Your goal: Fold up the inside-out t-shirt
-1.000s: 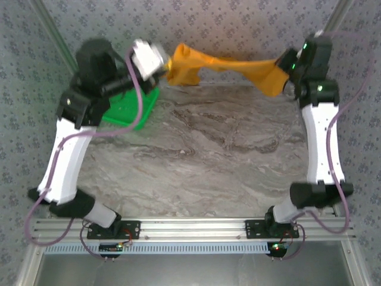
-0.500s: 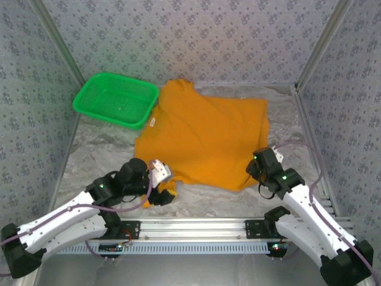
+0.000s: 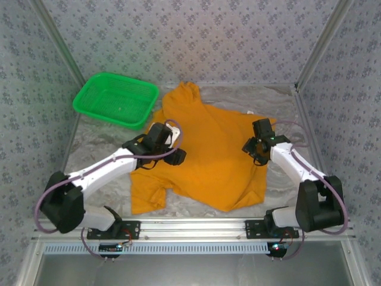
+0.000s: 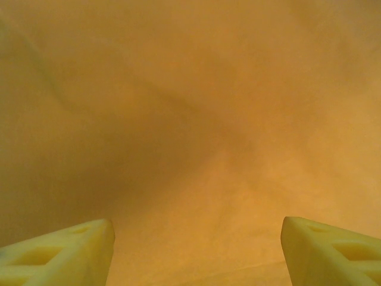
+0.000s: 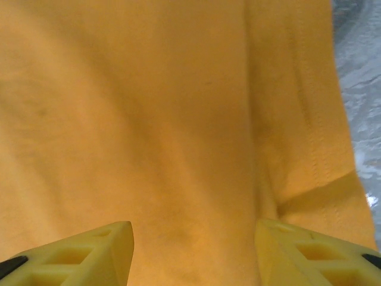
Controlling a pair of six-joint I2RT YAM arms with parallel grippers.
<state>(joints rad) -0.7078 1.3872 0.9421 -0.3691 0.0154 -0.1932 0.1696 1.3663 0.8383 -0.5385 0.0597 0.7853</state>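
- Garment: the orange-yellow short-sleeved cloth t-shirt (image 3: 208, 158) lies spread over the middle of the grey marbled table (image 3: 95, 158). Its outline is uneven, with one lobe reaching toward 12 o'clock and another toward 7 o'clock.
- Bystander object: the green plastic mesh basket (image 3: 119, 76) sits at 10 o'clock on the table, its near corner just beside the shirt.
- Left gripper (image 3: 171, 158): it is poised over the shirt's 9 o'clock portion. In the left wrist view the left gripper (image 4: 197, 223) has its pale fingers spread wide, with smooth cloth beneath them and nothing pinched.
- Right gripper (image 3: 255, 152): it is poised at the shirt's 3 o'clock edge. In the right wrist view the right gripper (image 5: 193, 226) is likewise spread and empty, and a stitched hem (image 5: 315, 125) runs along the cloth at 2 o'clock.
- Step in hand (judgement): the shirt is laid out but not yet folded. Both arms appear to be picking grasp points for a first fold or for a final smoothing.
- Next move (judgement): each gripper must descend and close on an edge of the cloth. The two lifts should be matched so the fabric carries over evenly. The wrinkled lobe at 7 o'clock may need flattening first.
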